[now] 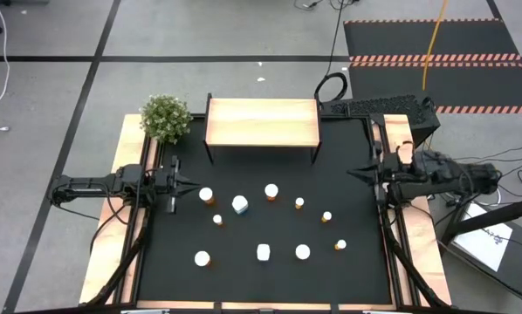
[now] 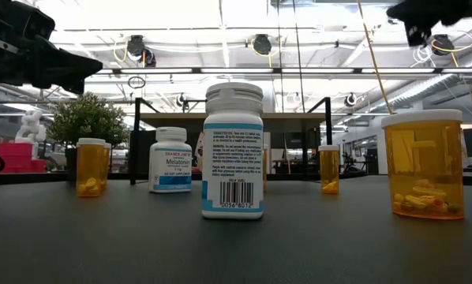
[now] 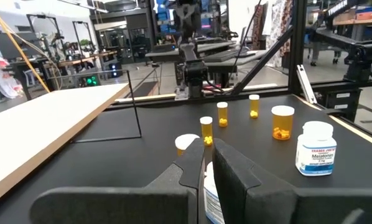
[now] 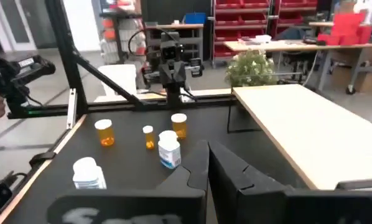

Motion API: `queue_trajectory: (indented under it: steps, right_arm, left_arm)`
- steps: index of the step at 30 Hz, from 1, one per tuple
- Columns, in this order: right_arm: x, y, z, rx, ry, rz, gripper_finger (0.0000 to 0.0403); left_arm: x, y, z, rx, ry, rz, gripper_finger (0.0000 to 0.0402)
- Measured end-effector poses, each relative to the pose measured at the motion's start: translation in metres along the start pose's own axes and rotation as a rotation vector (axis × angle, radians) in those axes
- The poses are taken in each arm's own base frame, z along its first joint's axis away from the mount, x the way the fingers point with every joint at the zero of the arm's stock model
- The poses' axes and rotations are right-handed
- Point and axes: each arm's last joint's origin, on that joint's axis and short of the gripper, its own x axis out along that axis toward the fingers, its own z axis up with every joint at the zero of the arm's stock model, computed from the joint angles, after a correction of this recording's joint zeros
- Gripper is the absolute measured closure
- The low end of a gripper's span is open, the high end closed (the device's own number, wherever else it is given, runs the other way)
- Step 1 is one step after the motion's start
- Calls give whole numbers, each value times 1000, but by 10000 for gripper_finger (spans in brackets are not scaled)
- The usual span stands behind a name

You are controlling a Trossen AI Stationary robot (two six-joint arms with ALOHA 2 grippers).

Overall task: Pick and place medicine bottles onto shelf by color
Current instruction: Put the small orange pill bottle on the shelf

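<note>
Several medicine bottles stand upright on the black table top [image 1: 357,279]: orange ones with white caps [image 1: 271,191] [image 1: 206,195] [image 1: 202,259], tiny orange ones [image 1: 327,216] [image 1: 340,246], and white ones [image 1: 240,205] [image 1: 264,253]. The light-wood shelf [image 1: 263,122] stands at the far edge with nothing on it. My left gripper [image 1: 191,185] hovers shut at the table's left side, just left of the nearest orange bottle. My right gripper [image 1: 353,173] hovers shut at the right side. In the wrist views both pairs of fingers, left [image 3: 201,158] and right [image 4: 206,155], hold nothing.
A small green plant [image 1: 165,118] stands left of the shelf. Pale wooden rails [image 1: 108,253] [image 1: 418,253] run along both sides of the table. In the low view a white bottle [image 2: 233,150] stands nearest, with a Melatonin bottle [image 2: 170,160] and orange bottles [image 2: 424,163] around it.
</note>
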Motion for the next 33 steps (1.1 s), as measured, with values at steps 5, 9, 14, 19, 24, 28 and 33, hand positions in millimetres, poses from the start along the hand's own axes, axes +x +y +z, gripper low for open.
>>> queue_trajectory:
  steps: [5,9,14,19,24,28,33]
  right_arm:
    - [3,2,37,-9,47,-22,403]
    - [7,5,62,-16,86,-25,403]
    - [16,8,89,-32,177,-30,403]
    - [22,11,113,-36,282,-38,403]
    - [31,13,117,-46,341,-43,403]
    - [39,14,111,-65,378,-44,403]
    - [50,15,97,-75,409,-46,403]
  left_arm:
    - [0,1,0,-1,2,23,366]
    - [0,1,0,-17,4,25,367]
    - [0,1,0,-67,4,50,367]
    - [0,2,0,-122,3,53,367]
    - [-1,2,3,-153,7,59,367]
    - [-2,4,23,-145,7,59,367]
    - [-4,9,63,-108,60,55,367]
